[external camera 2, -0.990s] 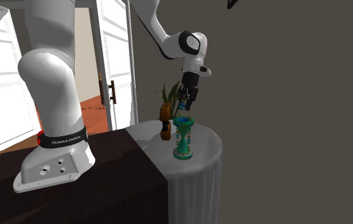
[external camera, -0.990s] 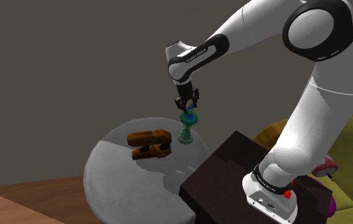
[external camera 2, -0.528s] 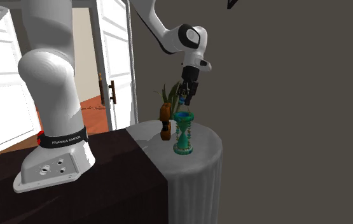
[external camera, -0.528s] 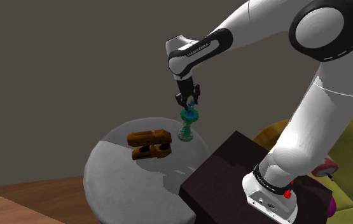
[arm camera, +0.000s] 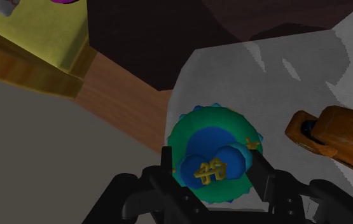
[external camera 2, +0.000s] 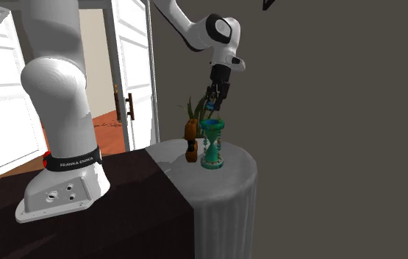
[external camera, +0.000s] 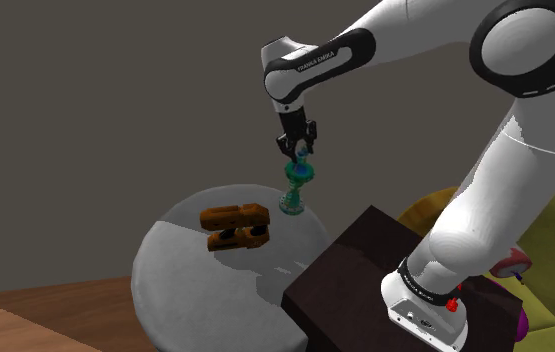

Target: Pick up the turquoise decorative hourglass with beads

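On the left part of the round table [external camera: 180, 300], which is pale grey and matte, lies a brown object [external camera: 235, 227]. It is glossy and made of two blocky pieces, one upon the other; what it is cannot be told. To the right of it, near the edge of the table that meets the dark stand [external camera: 360, 265], is the hourglass [external camera: 295, 192]. It is upright, with its long axis vertical. The gripper [external camera: 297, 152] is directly above it and points straight down along this same axis, so the hourglass lies exactly under the jaws and not aside from them.

From the wrist view the hourglass shows a round green top plate with a blue scalloped border. In the middle of the plate is a blue knob with a small golden ornament. The two black fingers [arm camera: 166, 168] are closed on this knob, one at each side, touching it.

From the second exterior view the body is turquoise, with a narrow waist and small beads along its side posts. The base no longer rests on the surface but hangs above it. The hold is on a small knob only, so a straight vertical lift seems safest, because the hourglass could swing or slip.
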{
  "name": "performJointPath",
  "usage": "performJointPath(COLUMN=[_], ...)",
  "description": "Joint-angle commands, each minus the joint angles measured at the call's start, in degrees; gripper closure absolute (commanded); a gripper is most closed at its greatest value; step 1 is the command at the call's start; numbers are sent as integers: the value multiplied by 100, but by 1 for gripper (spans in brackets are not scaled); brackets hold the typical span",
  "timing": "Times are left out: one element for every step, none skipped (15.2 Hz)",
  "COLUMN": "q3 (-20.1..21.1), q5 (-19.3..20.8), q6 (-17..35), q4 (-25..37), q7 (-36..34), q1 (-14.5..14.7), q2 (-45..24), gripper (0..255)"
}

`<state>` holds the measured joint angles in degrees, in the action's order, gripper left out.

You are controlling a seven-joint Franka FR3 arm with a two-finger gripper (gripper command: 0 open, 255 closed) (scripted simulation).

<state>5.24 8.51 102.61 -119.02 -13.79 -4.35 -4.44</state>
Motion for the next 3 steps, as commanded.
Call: performJointPath(q3=[4,4,4], q5=[-13,-14,-13], q6=[-134,-145,-145], q4=[69,74,75], q7=[17,19,19], q1=[3,3,3], q2=[68,73,73], gripper=[255,255,255])
